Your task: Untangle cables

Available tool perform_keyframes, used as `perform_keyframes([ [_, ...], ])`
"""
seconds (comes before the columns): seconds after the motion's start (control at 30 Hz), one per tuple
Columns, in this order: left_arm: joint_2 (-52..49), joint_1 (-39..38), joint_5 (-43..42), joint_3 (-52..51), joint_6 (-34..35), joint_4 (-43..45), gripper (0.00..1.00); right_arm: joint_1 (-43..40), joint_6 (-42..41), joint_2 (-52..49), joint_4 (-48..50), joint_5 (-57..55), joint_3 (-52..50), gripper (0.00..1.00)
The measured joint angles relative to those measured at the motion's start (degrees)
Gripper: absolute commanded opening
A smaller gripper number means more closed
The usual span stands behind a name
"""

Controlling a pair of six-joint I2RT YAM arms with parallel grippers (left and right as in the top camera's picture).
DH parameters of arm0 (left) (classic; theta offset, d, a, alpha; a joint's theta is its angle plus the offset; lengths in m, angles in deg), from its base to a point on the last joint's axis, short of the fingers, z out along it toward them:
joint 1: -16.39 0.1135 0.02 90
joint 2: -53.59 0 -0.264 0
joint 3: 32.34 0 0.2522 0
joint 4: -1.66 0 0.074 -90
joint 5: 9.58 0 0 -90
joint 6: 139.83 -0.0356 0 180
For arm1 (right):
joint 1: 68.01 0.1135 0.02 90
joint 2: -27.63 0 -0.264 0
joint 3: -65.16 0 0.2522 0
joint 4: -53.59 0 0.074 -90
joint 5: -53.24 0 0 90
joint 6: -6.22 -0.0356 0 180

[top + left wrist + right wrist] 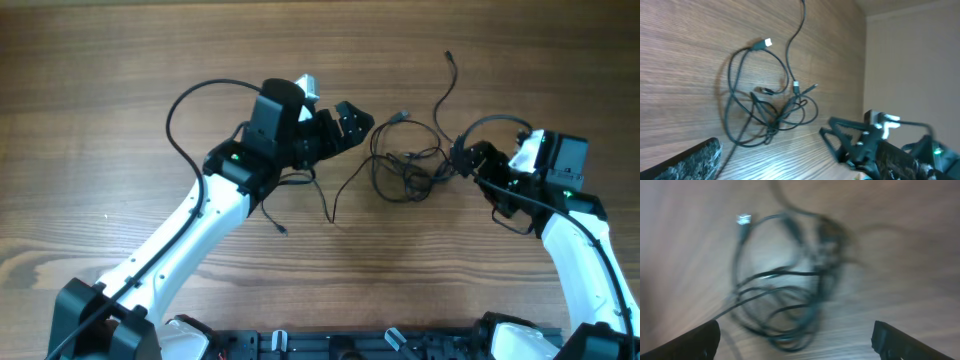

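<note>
While both arms reached in over the wooden bench (90, 60), the cables (405, 160) lay in a loose tangle between my two grippers, flat on the wood and a little to my right of the middle. My left gripper (355, 122) stood just beside the tangle's left edge with its jaws apart and nothing in them. In the left wrist view both fingers showed, far out in the lower corners. My right gripper (461, 160) sat at the tangle's right edge, and I could not tell from above whether it touched a strand. Its wrist view was blurred, yet the two fingers (695, 341) stood wide apart at the bottom corners, with no cord pinched between them, so it was open too. Several thin black loops crossed one another in the knot. A silver-tipped plug (767, 42) rested at the top of the outermost loop. One strand ran away from the bundle toward the far side of the bench and ended in a small dark plug (449, 56). Another strand (345, 190) trailed out toward me on the left side, its end lying free on the wood.
</note>
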Motion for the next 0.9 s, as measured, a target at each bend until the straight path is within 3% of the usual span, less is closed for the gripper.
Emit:
perform_keyframes([
  [0.13, -0.2, -2.6, 0.3, 0.0, 4.0, 4.9, 0.94, -1.2, -1.8, 1.8, -9.0, -12.1, 1.2, 1.0],
  [0.3, -0.3, -5.3, 4.6, 0.0, 6.8, 5.2, 0.88, -1.6, -2.7, 6.2, -15.8, -15.5, 6.2, 1.0],
  [0.43, -3.0, -6.0, 6.9, 0.0, 13.2, 6.2, 0.86, -1.6, -4.4, 10.5, -15.5, -4.5, 8.4, 1.0],
  [0.57, -5.8, -7.5, 7.3, 0.0, 15.1, 8.2, 0.86, -1.6, -6.1, 10.1, -13.7, 4.3, 8.4, 1.0],
  [0.77, -6.1, -9.3, 7.6, 0.0, 15.7, 8.9, 0.83, -0.2, -12.7, 2.6, -12.0, 7.4, 8.4, 1.0],
  [0.9, -6.2, -9.3, 8.5, 0.0, 15.7, 8.7, 0.86, 6.9, -14.7, -5.6, -3.2, 8.5, 8.5, 1.0],
])
